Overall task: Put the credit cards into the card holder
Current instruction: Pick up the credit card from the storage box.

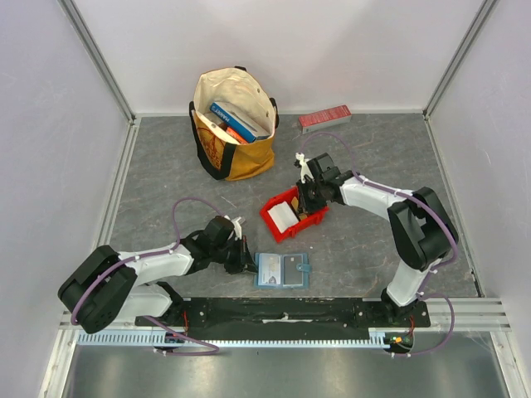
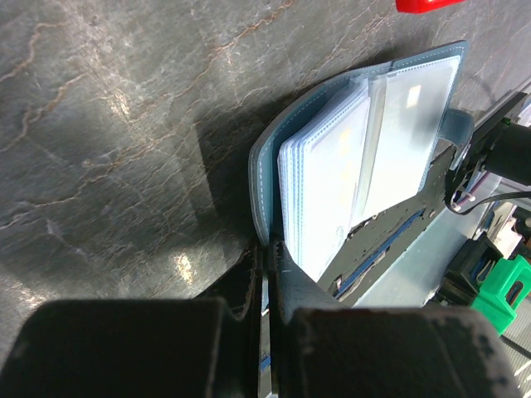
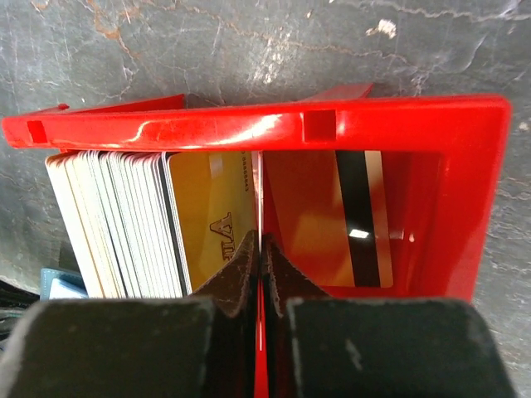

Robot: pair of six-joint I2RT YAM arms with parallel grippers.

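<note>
While the credit cards (image 3: 116,224) stand on edge in a red bin (image 3: 398,124), the right jaws are clamped on one thin card (image 3: 260,195) among them, beside a gold one. Nearer the arms' bases, the card holder (image 1: 282,269) lies open on the grey surface (image 1: 373,249), clear sleeves up, the left jaws pinched together on its left cover edge. A tote bag (image 1: 235,124) stands behind.

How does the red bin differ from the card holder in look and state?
The red bin is a rigid open-topped box; the card holder is a flat teal wallet lying open. The bin holds credit cards standing on edge; the holder shows clear sleeves. Shared: a shut gripper at each: the right gripper on a card in the bin, the left gripper on the holder's edge.
</note>
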